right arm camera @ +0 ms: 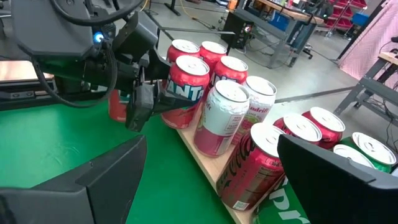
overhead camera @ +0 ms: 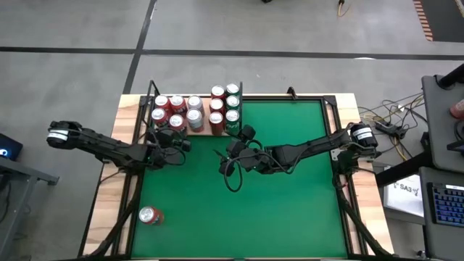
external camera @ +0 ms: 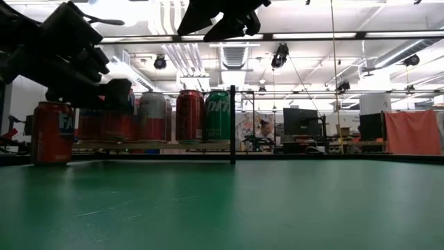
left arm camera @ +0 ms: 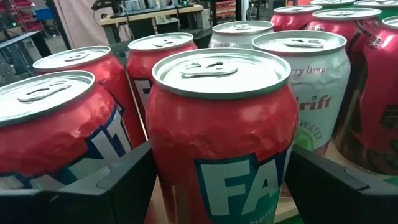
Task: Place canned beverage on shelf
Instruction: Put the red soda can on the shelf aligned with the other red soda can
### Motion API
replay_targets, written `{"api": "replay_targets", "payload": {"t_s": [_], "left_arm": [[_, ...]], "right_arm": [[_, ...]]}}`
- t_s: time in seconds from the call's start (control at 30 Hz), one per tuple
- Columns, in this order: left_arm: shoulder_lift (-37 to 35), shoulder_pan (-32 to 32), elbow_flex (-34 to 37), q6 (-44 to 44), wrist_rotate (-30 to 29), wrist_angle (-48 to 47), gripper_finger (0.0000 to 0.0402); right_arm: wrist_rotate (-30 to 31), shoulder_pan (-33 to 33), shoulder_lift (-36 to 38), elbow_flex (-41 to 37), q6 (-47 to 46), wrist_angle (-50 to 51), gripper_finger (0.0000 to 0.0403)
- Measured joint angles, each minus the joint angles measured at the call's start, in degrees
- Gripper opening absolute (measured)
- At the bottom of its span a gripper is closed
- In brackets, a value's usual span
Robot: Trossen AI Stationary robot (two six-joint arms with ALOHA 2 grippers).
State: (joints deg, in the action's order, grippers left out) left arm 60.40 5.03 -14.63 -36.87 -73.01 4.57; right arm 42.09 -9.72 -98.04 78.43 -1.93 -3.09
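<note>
Left gripper [overhead camera: 176, 134] straddles a dented red aluminium Fanta can [left arm camera: 221, 134] at the near left edge of the pale wood shelf [right arm camera: 202, 163]; fingers spread, apparently not clamping. Recommend withdrawing straight back, avoiding neighbouring cans. Right gripper [overhead camera: 233, 151] waits open mid-table.

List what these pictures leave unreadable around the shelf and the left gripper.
- Left gripper: in the left wrist view the red Fanta can stands between the open fingers; contact cannot be told.
- Shelf: low view, the left arm hides its near cans.
- Fanta label: cut off by the frame edge.
- Lone can: high view, brand too small.
</note>
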Motion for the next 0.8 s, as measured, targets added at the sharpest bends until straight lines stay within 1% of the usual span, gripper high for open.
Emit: {"api": "replay_targets", "payload": {"t_s": [0.8], "left_arm": [[3.5,-1.2,-0.2,-0.7,-0.6,0.2,0.0298]], "right_arm": [[0.0,0.0,0.0,0.0,0.0,-0.1,0.0352]]}}
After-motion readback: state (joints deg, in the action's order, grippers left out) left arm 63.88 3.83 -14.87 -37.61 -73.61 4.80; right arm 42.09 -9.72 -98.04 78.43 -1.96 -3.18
